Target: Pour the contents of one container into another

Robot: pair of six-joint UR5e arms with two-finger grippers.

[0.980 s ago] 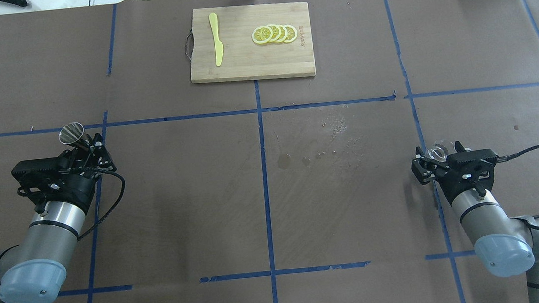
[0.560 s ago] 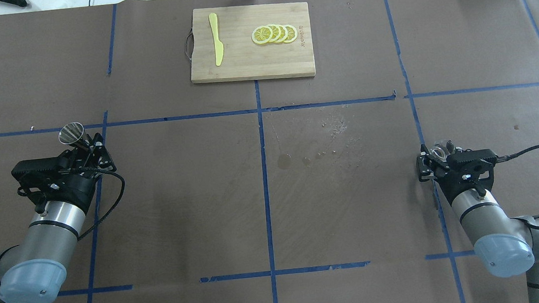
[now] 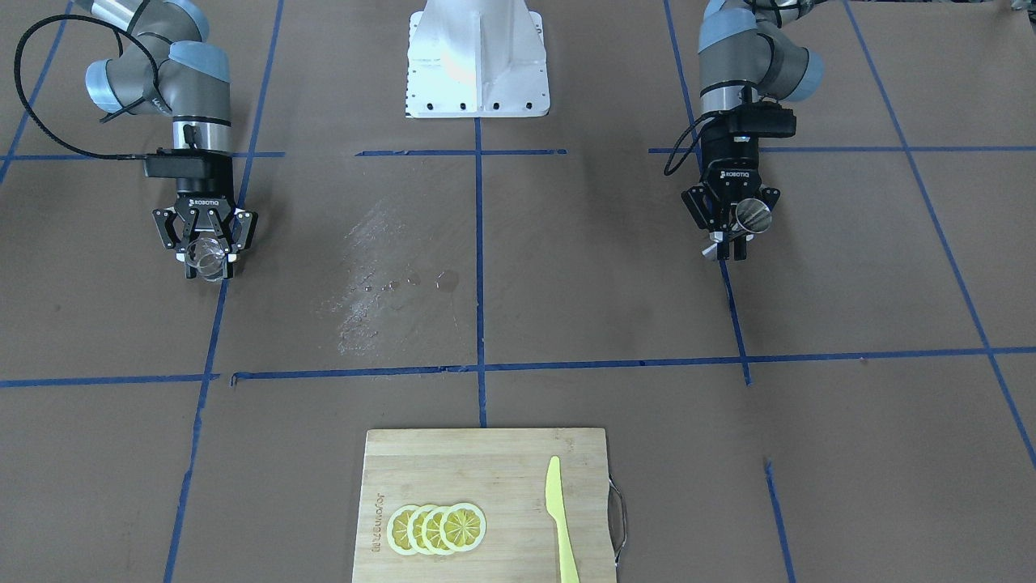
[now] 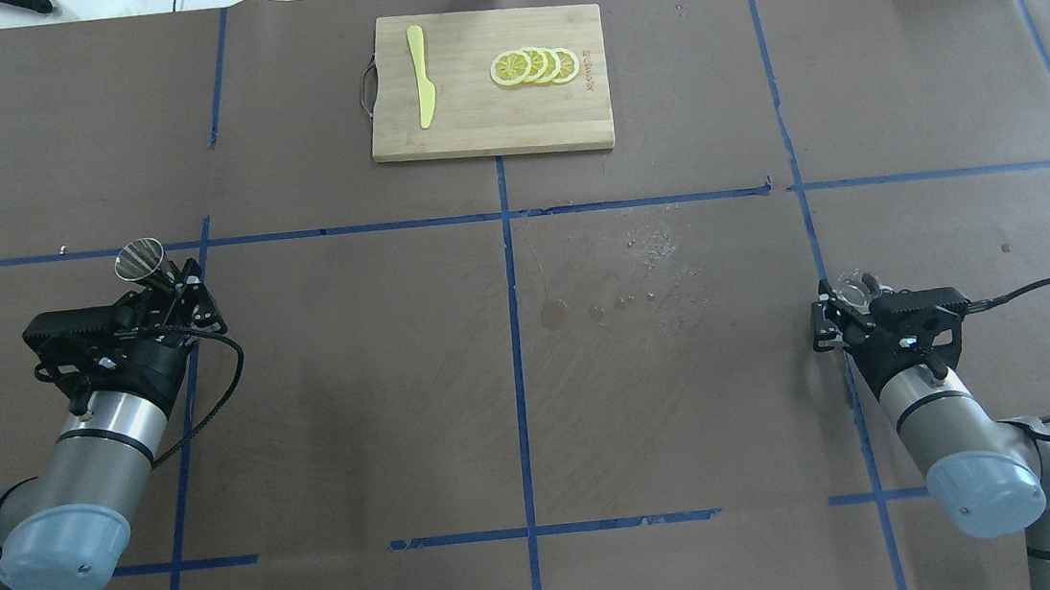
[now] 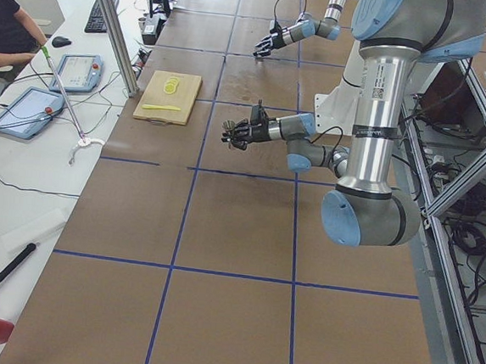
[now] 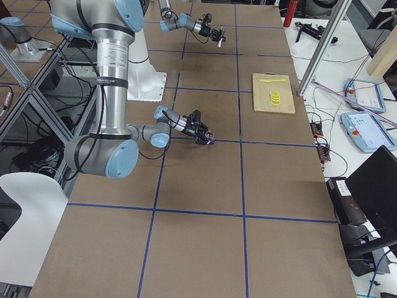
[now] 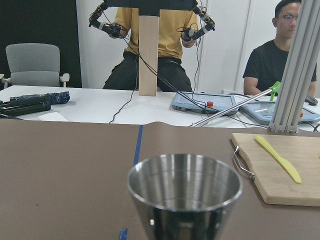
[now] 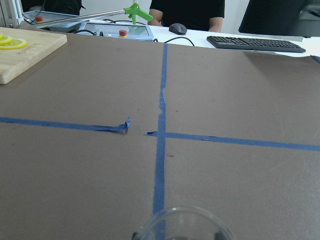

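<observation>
The steel jigger (image 4: 139,259) is upright in my left gripper (image 4: 165,275), which is shut on its narrow waist, at the table's left. Its open top cone fills the bottom of the left wrist view (image 7: 185,190). From the front, the jigger (image 3: 754,216) shows on the right. The clear glass cup (image 4: 857,287) sits between the fingers of my right gripper (image 4: 855,300), shut on it, at the table's right. That glass (image 3: 205,254) is low over the brown table. Only its rim (image 8: 182,226) shows in the right wrist view.
A wooden cutting board (image 4: 489,120) lies at the far centre with a yellow knife (image 4: 421,88) and several lemon slices (image 4: 534,66). Wet spots (image 4: 621,291) mark the brown paper between the arms. Blue tape lines cross the table.
The right gripper's fingers have closed in around the glass cup. The left arm and jigger have not moved.
</observation>
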